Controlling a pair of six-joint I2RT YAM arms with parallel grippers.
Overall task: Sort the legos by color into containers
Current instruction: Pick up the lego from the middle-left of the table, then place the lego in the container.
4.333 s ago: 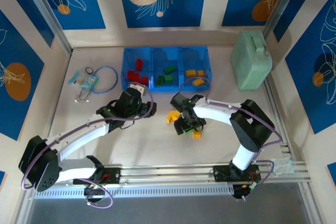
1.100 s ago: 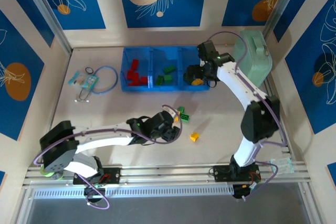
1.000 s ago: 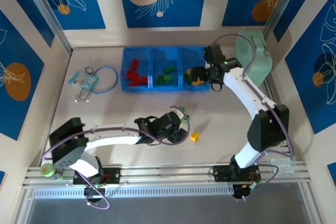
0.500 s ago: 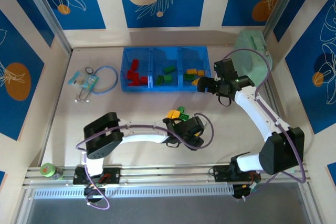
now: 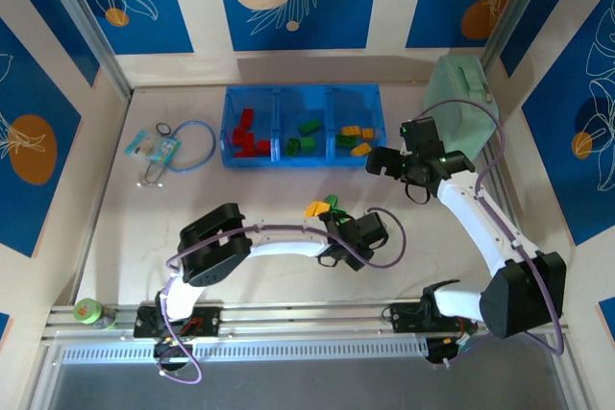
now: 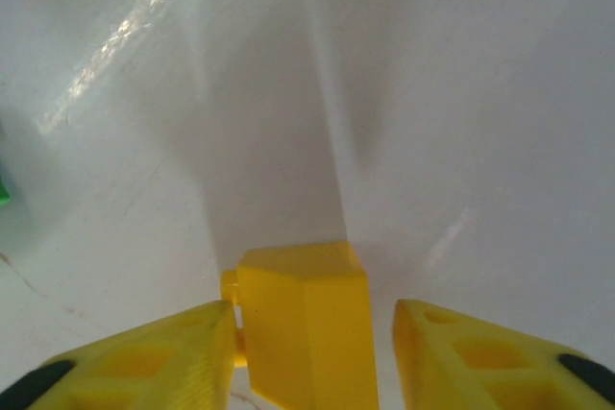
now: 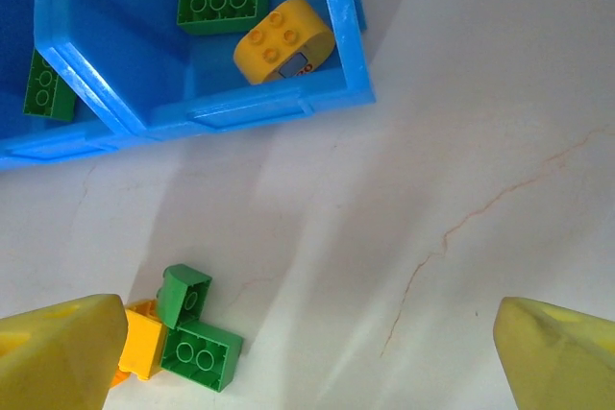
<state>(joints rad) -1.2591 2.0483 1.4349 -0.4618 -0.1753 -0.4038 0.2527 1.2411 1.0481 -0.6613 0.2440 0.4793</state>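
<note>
My left gripper (image 5: pixel 357 237) is low on the table with a yellow lego (image 6: pixel 298 324) between its jaws. Its left finger (image 6: pixel 183 352) touches the brick's stud and a narrow gap shows before the right finger. Two green legos (image 7: pixel 200 357) and a yellow one (image 7: pixel 142 343) lie clustered on the table (image 5: pixel 322 205). The blue tray (image 5: pixel 279 162) holds red legos (image 5: pixel 247 133) on the left, green ones (image 5: pixel 306 136) in the middle, and yellow ones (image 5: pixel 357 136) plus one green (image 7: pixel 221 2) on the right. My right gripper (image 5: pixel 380 162) hovers open near the tray's right front corner (image 7: pixel 351 93), holding nothing.
A mint-green case (image 5: pixel 461 108) stands at the back right. A blue-tubed stethoscope (image 5: pixel 187 146) and a small packet (image 5: pixel 152 148) lie left of the tray. A small green-lidded jar (image 5: pixel 88 311) sits by the left arm's base rail.
My left gripper slid right over the lone yellow lego and its jaws narrowed around it. My right gripper drew back from the tray's right compartment, toward the near right.
</note>
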